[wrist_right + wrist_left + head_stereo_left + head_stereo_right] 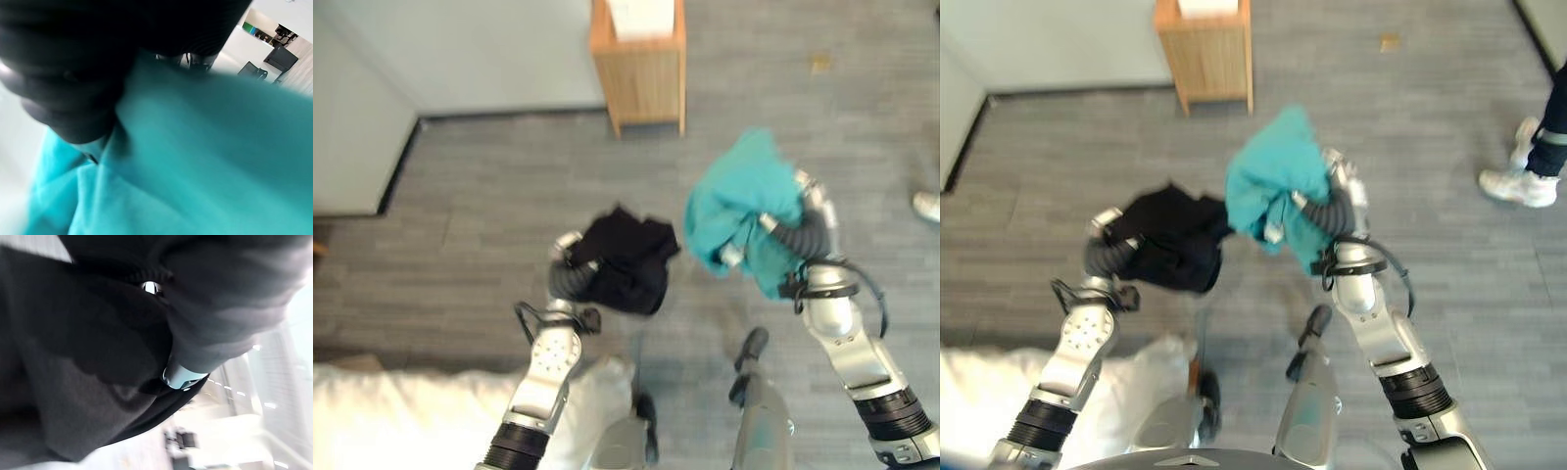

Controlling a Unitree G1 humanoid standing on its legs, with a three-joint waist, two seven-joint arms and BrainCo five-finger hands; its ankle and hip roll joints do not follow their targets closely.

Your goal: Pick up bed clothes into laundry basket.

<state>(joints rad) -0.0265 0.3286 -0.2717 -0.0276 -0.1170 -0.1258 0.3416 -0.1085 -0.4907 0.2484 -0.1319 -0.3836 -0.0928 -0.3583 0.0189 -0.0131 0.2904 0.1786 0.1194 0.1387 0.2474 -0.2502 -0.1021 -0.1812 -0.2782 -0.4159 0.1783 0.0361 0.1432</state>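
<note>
A black garment [628, 259] hangs bunched above the grey floor, with my left hand [567, 245] shut on it. In the left wrist view the black cloth [98, 362] wraps round a silver finger [180, 377]. A teal garment [744, 196] is held up to the right, and my right hand [811, 208] is shut on it, its fingers curled into the cloth. The teal cloth [195, 161] lies close against that hand in the right wrist view. A wooden cabinet stands at the far side by the wall, ahead of both hands.
The white bed [411, 416] lies at the lower left beside my left arm. A pale wall [460, 59] with a dark skirting runs along the far left. A person's white shoe [1518, 186] stands on the floor at the right. A small yellow scrap [819, 63] lies to the right of the cabinet.
</note>
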